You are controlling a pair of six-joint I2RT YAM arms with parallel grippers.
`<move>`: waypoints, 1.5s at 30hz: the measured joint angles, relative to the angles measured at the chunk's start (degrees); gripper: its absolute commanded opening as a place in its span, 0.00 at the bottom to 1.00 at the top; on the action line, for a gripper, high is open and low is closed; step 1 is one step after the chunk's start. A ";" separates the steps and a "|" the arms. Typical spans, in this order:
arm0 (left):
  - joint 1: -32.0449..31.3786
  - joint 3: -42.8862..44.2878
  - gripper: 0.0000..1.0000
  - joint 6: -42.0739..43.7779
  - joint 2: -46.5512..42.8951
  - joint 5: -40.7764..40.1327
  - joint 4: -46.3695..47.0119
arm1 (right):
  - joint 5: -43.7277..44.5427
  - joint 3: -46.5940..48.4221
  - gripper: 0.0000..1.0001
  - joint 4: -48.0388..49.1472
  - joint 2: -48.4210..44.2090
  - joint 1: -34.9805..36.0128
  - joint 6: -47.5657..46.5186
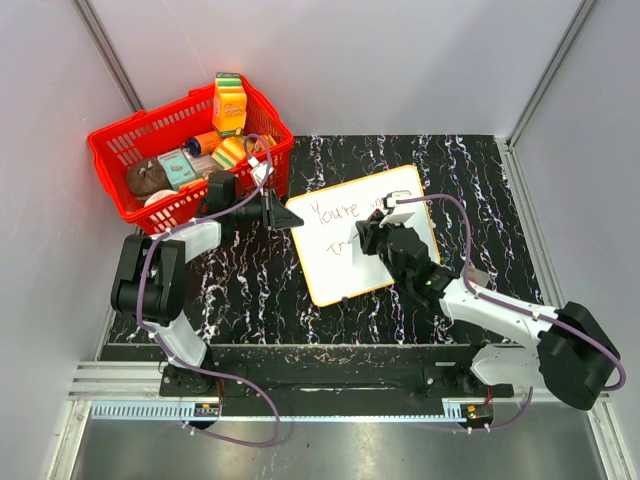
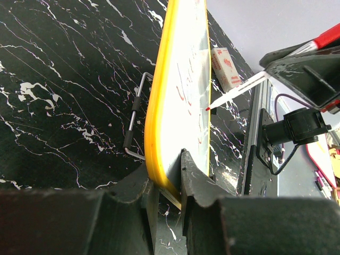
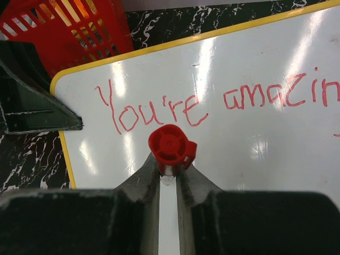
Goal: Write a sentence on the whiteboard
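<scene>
Your left gripper [image 2: 170, 175] pinches the whiteboard [image 1: 335, 270] narrowly by the rim at its 9 o'clock edge. The board sits mid-table, at 4 o'clock from the red basket [image 1: 130, 140]. Your right gripper [image 3: 169, 169] clamps the red marker [image 3: 169, 144] under the sentence [image 3: 154, 109]. If you press too hard, the board may pivot in that thin pinch and skew the letters.

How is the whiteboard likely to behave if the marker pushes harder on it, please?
Probably stiff: the whiteboard looks flat with no sag. Its glossy face likely lets the marker tip slide easily. Pinched only at one edge by the left fingers, it may pivot or shift under a hard push.
</scene>
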 measured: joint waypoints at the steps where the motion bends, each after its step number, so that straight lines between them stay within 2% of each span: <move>1: 0.00 0.00 0.00 -0.02 0.00 0.00 -0.02 | 0.00 0.02 0.00 -0.02 0.52 -0.11 0.02; 29: 0.00 0.00 0.00 0.00 0.00 -0.04 -0.07 | 0.22 0.09 0.00 2.21 2.84 -1.18 1.11; 45: 0.00 0.00 0.00 0.04 0.00 -0.02 -0.07 | -1.75 -2.03 0.00 0.81 0.87 -1.27 2.40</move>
